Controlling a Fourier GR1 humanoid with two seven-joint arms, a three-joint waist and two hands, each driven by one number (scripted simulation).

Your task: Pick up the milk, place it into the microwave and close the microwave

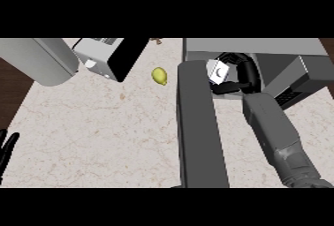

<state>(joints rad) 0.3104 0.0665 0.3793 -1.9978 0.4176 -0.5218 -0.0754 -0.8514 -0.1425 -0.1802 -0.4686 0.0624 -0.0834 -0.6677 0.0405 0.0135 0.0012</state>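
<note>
I see my right hand (236, 79) reaching far into the open microwave (287, 66) at the far right of the desk (98, 132). Its black fingers (225, 87) are curled round the milk (218, 71), a small white carton that sits tilted just inside the microwave's mouth, at its left side. The grey right forearm runs back from there toward the near right corner. The microwave door (199, 128) stands swung wide open, a long dark grey slab stretching from the oven's left edge toward me, just left of my forearm.

My left hand (8, 148) shows only at the near left edge, fingers straight and pointing up, resting apart from everything else.

On the far side of the desk, a yellow-green lemon (160, 76) lies just left of the door's far end. Further left stands a white and black appliance (108, 57), tilted in my view, and beside it a grey rounded object (40, 59) at the far left corner.
</note>
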